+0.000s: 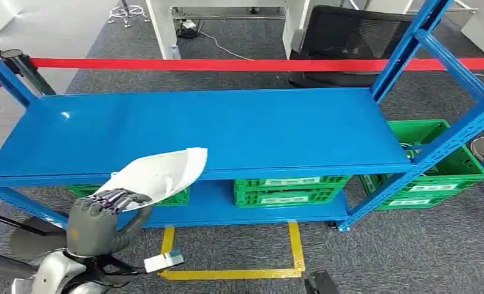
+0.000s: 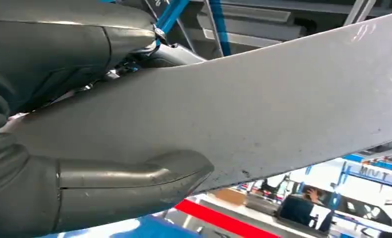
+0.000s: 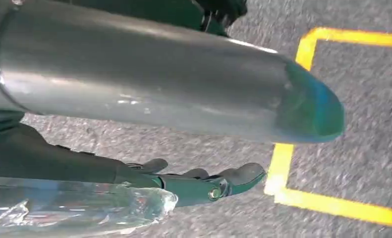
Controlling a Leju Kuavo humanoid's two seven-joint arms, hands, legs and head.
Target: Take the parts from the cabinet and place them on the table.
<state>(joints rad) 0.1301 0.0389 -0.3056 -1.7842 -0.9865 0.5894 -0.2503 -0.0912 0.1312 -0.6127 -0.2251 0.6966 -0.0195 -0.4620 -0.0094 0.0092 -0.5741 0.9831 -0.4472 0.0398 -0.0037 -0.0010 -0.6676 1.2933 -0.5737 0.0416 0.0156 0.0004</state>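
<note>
The left hand (image 1: 98, 211) grips a white curved part (image 1: 160, 174) just over the front edge of the blue shelf (image 1: 227, 131); green crates (image 1: 291, 190) sit below; the right hand (image 3: 203, 186) hangs with fingers loosely apart over yellow floor tape (image 3: 283, 163)

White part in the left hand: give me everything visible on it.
The white part is a thin, curved, blade-like panel with a smooth, plastic-looking surface, broad at its far end. In the left wrist view it shows small dark specks. The left hand grips its near end, holding it tilted upward over the front edge of the blue shelf.
</note>
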